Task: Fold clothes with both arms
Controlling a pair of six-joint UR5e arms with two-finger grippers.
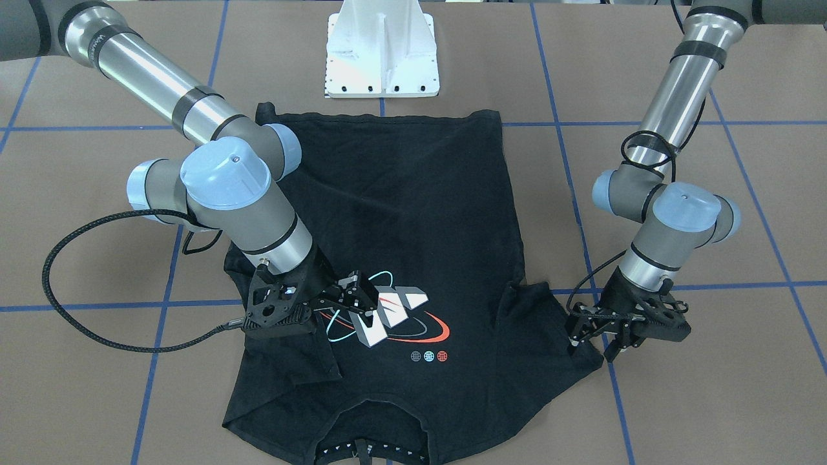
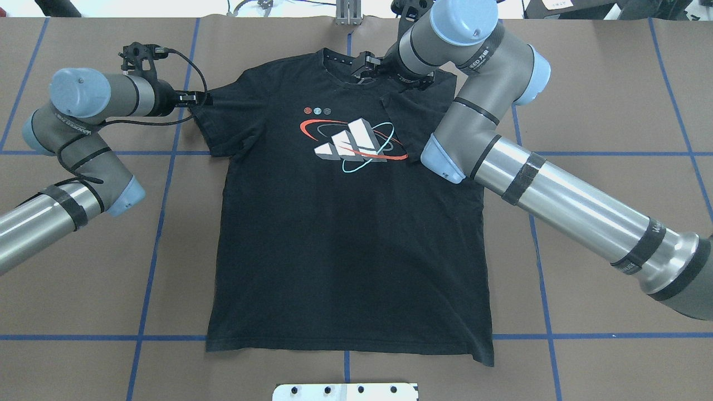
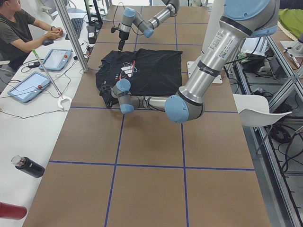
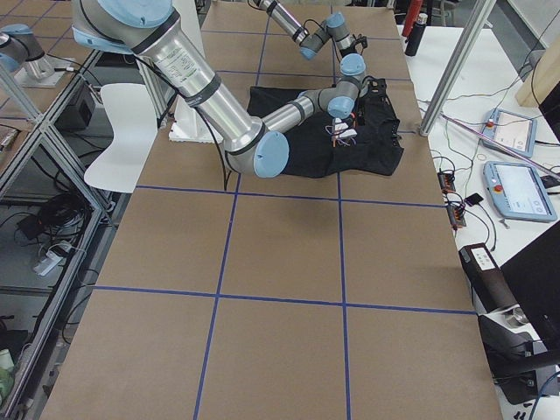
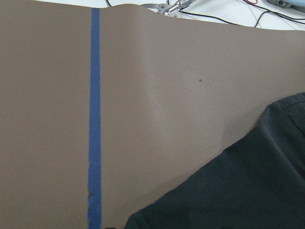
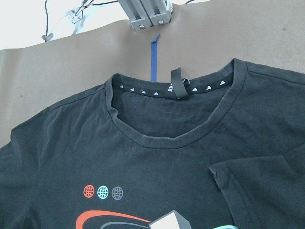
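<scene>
**Shirt flat on the table, one sleeve folded in, both my grippers empty**

Taking 12 o'clock as the table edge farthest from me, the black shirt (image 2: pixel 345 239) lies spread on the brown table (image 2: pixel 613 83) with its collar (image 6: pixel 171 138) at 12 o'clock and its hem at 6 o'clock. It lies just beyond my white base (image 1: pixel 382 55). The print (image 2: pixel 351 145) faces up: white blocks with red and cyan rings, on the chest.

The right sleeve (image 6: pixel 257 186), at about 2 o'clock on the shirt, is folded inward, so it lies on the chest beside the print. The left sleeve (image 2: pixel 223 122), at about 10 o'clock, lies spread out on the table.

My left gripper (image 1: pixel 591 349) is low at the outer hem of the left sleeve. Its fingers are apart and point down, and I see no cloth pinched between them. Its wrist camera shows the sleeve's edge, bare table and a blue tape line (image 5: pixel 95 119).

My right gripper (image 1: pixel 363 298) hangs over the upper chest, between the collar and the print. Its fingers look spread, with nothing held. Its wrist camera looks toward 12 o'clock at the collar.
</scene>
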